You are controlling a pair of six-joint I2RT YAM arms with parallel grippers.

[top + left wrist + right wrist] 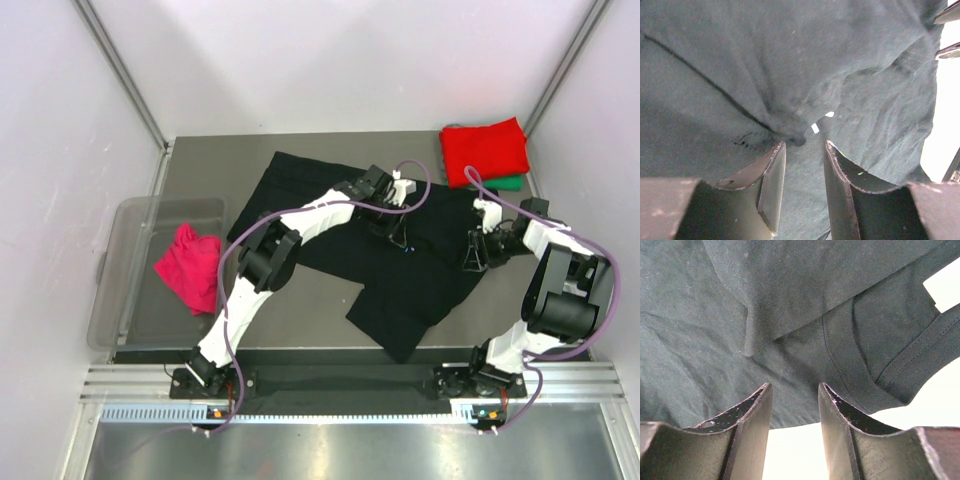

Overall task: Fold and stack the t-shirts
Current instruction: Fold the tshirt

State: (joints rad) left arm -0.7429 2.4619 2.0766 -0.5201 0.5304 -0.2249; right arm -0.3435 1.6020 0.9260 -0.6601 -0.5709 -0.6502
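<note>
The black t-shirt [330,215] lies spread and rumpled across the middle of the table. My left gripper [400,236] is low over its middle. In the left wrist view the gripper [802,150] is open, with dark cloth [790,60] under and between the fingers and small white marks [815,128] just ahead of the tips. My right gripper [474,260] is at the shirt's right edge. In the right wrist view it [795,390] is open, its tips at a hemmed edge [840,355] of the cloth. A folded red shirt [484,150] lies on a green one [510,183] at the back right. The magenta shirt [188,265] is crumpled in the bin.
A clear plastic bin [130,290] stands at the table's left edge. Grey posts and white walls close in the back and both sides. The metal rail with both arm bases [340,385] runs along the near edge.
</note>
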